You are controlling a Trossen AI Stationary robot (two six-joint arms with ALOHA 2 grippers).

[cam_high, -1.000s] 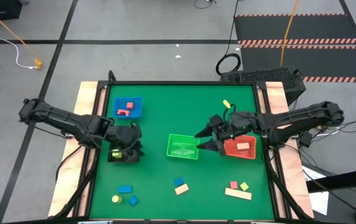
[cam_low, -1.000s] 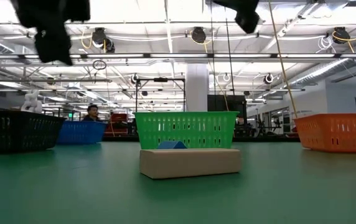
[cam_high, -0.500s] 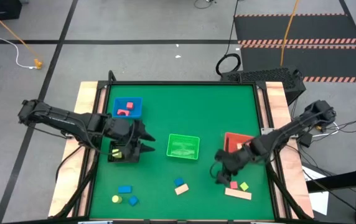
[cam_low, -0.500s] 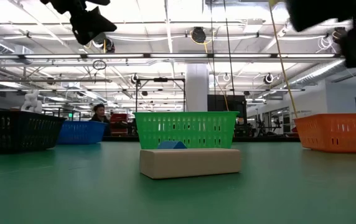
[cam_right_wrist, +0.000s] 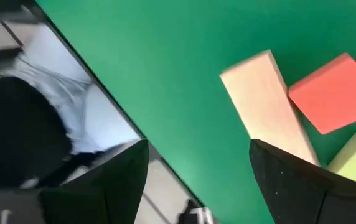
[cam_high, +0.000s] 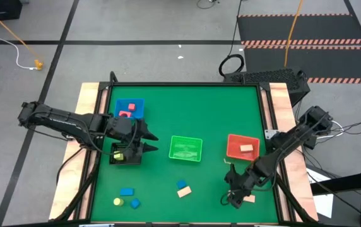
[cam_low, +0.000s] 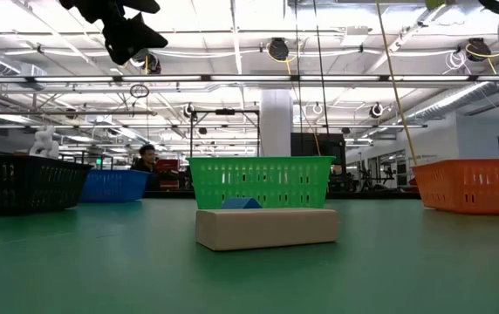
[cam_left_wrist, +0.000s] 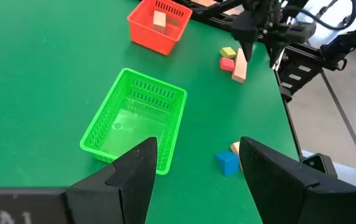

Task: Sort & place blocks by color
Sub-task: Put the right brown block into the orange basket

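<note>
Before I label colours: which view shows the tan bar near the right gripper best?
The right wrist view: the tan bar fills it, beside a red block. In the left wrist view it is small; in the high view the right gripper covers most of it; the low view misses it.

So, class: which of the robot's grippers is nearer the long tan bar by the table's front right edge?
Right. The right gripper hangs open directly over the tan bar, beside the red block. The left gripper hovers open far across the table, by the black bin.
</note>
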